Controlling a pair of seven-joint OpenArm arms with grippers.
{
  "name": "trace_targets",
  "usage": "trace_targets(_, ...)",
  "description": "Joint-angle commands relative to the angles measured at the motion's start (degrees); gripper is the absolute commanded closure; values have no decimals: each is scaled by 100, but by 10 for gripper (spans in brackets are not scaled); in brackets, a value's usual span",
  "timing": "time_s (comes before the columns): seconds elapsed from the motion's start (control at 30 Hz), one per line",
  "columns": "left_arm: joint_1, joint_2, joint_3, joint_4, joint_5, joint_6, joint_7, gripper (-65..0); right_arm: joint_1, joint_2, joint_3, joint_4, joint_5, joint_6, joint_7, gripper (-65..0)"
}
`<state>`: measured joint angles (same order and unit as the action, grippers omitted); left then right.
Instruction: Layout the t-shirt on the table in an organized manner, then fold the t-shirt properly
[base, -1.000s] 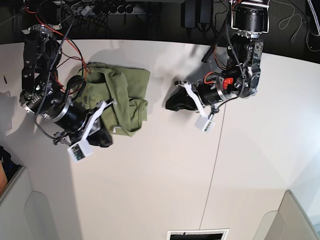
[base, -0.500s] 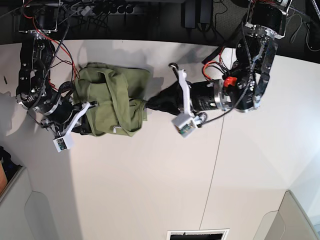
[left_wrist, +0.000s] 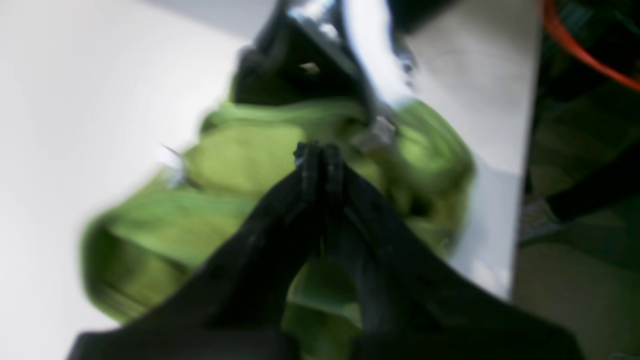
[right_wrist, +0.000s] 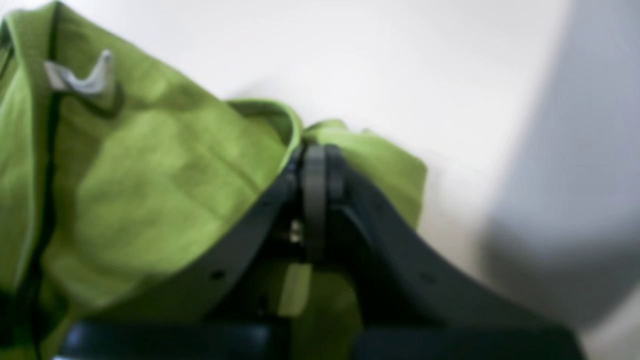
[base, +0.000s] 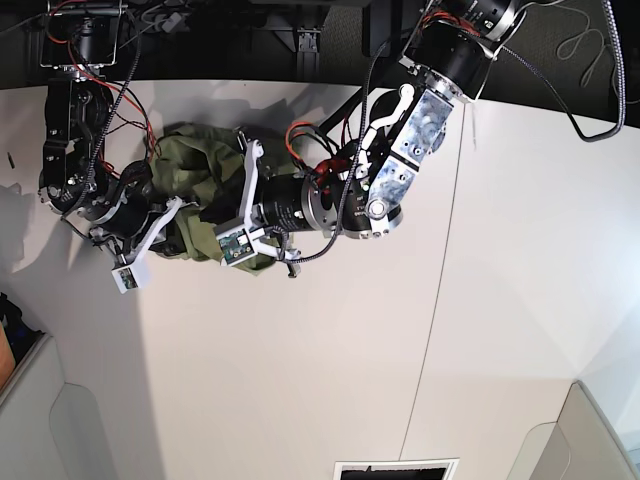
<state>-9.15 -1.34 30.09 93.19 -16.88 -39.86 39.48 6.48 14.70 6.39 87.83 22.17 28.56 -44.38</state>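
A: Olive cotton, bunched. Shirt (base: 205, 185) sits crumpled at the far left of the table (base: 330, 360), near the back edge. Not laid out yet.

B: Grippers?

A: Right gripper (right_wrist: 314, 160) has its jaws pressed together at a folded edge of the cloth. The wrist view is soft, so I judge it is pinching a fold, though I would not swear to how much fabric is between the tips. White tag (right_wrist: 80, 77) shows up and to the left of it, beside the dark neckline.

B: And the left?

A: Left gripper (left_wrist: 318, 155) has its jaws pressed together too, tips over the heap. That view is blurred. No cloth visibly between the tips, so I read it as shut and empty, hovering at the pile. From the base view the left arm (base: 400, 150) reaches across from the far right and covers much of the shirt.

B: So the step in hand is the spreading.

A: My reading, yes. To do it well: the left claw needs to open and take its own hem or shoulder, well apart from the right's hold. Then draw the two holds away from each other, low over the table, so the cloth slides flat rather than lifts and twists.

B: Risk?

A: Grabbing two layers at once. The pile is doubled over on itself, and a double pinch would only drag the lump. Use the tag and neckline as a guide to which end is the collar.
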Motion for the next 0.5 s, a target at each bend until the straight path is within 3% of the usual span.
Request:
trace_targets(0.0, -166, 68, 0, -35, -11, -14, -186, 0, 94, 50, 26, 76, 131, 37, 98, 0)
trace_targets(0.2, -236, -31, 0, -501, 396, -14, -216, 0, 96, 52, 26, 76, 179, 37, 92, 0)
trace_targets(0.37, -219, -682, -2, -433, 341, 181, -107, 0, 94, 52, 26, 76, 105, 37, 94, 0)
trace_targets(0.47, -125, -1147, -2, -50, -170, 129, -4, 0, 94, 52, 26, 76, 76, 37, 114, 0)
